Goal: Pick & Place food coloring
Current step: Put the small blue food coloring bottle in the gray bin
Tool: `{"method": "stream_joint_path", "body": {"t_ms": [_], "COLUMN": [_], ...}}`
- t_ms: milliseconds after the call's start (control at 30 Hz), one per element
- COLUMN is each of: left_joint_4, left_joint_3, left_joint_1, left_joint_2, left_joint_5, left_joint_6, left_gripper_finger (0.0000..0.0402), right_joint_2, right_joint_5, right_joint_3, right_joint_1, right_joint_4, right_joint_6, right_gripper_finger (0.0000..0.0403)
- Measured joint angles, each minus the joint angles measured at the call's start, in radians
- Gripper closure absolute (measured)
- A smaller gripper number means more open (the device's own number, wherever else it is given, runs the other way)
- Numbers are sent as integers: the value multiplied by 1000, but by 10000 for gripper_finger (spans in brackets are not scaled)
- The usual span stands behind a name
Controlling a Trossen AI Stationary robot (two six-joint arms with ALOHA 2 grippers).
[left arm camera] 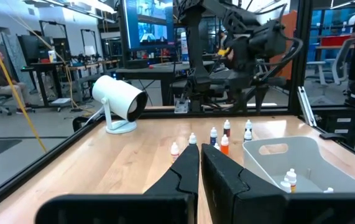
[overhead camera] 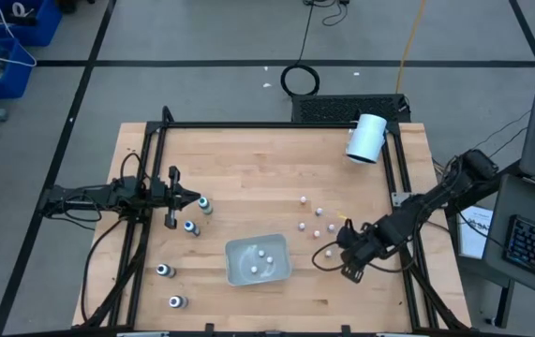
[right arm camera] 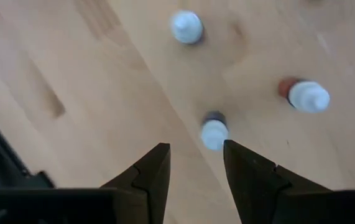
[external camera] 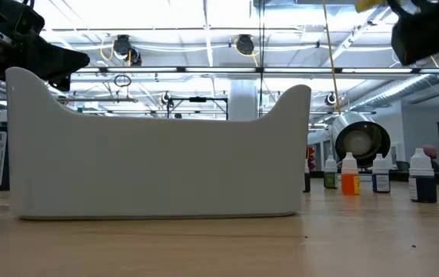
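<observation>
Pincer (right arm camera: pixel 194 163) agape — above bottle (right arm camera: pixel 214 132)

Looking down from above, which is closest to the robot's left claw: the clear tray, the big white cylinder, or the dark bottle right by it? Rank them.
From the left end effector:
1. Dark bottle, right beside its tip.
2. Clear tray, toward the table's middle.
3. White cylinder, at the far corner on the right arm's side.

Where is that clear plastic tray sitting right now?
In the high view, the clear tray sits near the table's front edge, about midway between the two arms, with three small food coloring bottles inside and more bottles standing loose on either side.
</observation>
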Motion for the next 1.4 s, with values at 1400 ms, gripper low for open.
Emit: {"method": "stream_joint_path", "body": {"t_ms": [1400], "left_joint_4": [0], "left_joint_3": [0], "left_joint_1": [0], "left_joint_2": [0], "left_joint_5": [0], "left_joint_6": [1], "left_gripper_finger": [376], "right_joint_2": [94], "right_joint_5": [14], "right_joint_3": [-33], "right_joint_1": [-2], "right_joint_4": [36], "right_joint_6": [-45], "right_gripper_finger": [283]}}
